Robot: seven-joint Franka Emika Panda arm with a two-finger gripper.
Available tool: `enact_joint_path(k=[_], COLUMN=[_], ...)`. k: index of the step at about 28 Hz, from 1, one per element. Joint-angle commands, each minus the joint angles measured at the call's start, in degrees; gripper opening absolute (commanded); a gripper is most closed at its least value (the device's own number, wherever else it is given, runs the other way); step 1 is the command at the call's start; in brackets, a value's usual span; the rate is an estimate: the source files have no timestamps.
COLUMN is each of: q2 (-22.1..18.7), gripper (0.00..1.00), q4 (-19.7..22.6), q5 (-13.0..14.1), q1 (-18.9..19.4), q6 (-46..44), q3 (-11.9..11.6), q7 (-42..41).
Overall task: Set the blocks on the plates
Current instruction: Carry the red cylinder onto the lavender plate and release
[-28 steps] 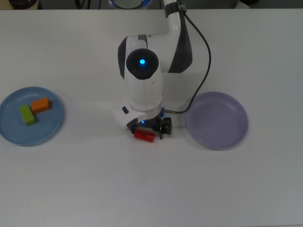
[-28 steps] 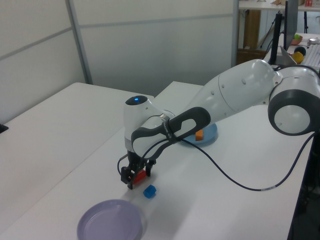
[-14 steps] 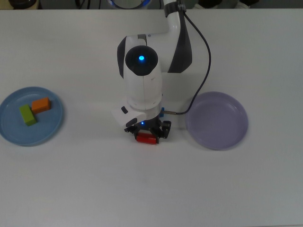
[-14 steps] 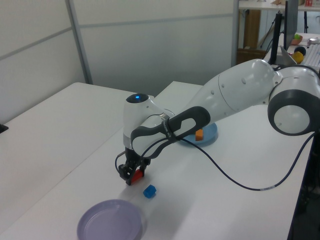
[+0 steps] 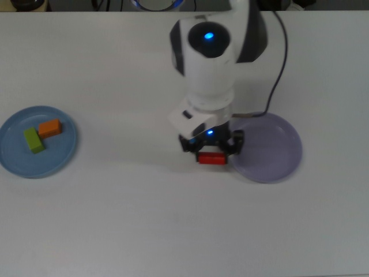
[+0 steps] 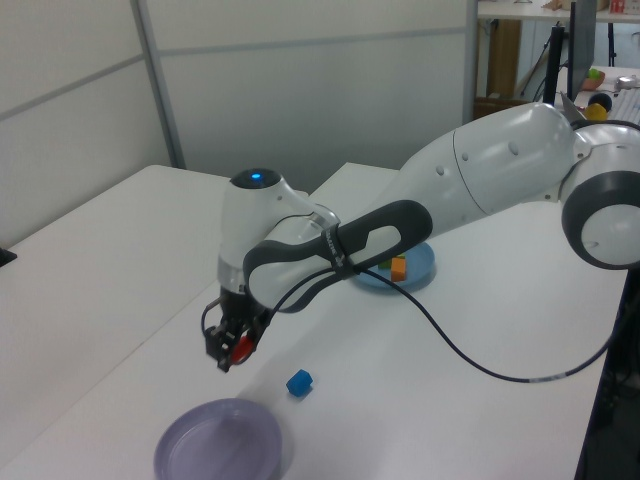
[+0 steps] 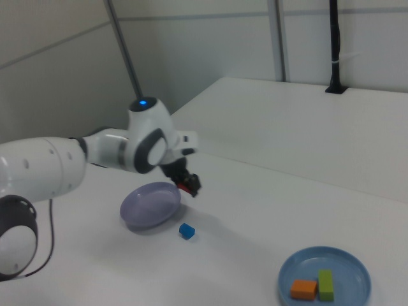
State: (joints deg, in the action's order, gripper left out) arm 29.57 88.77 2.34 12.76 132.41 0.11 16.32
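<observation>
The gripper is clamped on the red bar, carried clear of the table with its long axis crosswise between the fingers, just short of the lavender plate's near rim, toward the top view's right.

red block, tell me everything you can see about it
The red block is a small, solid red bar with a smooth, plain surface. It is shut between the fingers of the gripper and lifted clear of the white table, lying roughly level. In the top view it hangs just left of the lavender plate, near its rim and not over its middle. Only the fingers touch it.
</observation>
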Motion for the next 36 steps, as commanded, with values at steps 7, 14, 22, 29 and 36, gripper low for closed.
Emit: enact_joint_path(k=[7,14,22,29,36], q2=[0.1,0.4,0.1,-2.0,-4.7], gripper=[0.36,0.63,1.00,1.00,1.00], q4=[1.3,1.8,2.0,2.0,3.7], q5=[-1.4,-1.5,-1.9,-1.9,-1.9], q1=[9.6,10.1,10.2,10.1,9.8], q6=[-1.3,-1.4,-4.6,-10.4,-15.0], q3=[-0.7,-0.6,-0.7,-1.2,-3.5], q7=[0.1,0.0,-0.1,0.3,2.8])
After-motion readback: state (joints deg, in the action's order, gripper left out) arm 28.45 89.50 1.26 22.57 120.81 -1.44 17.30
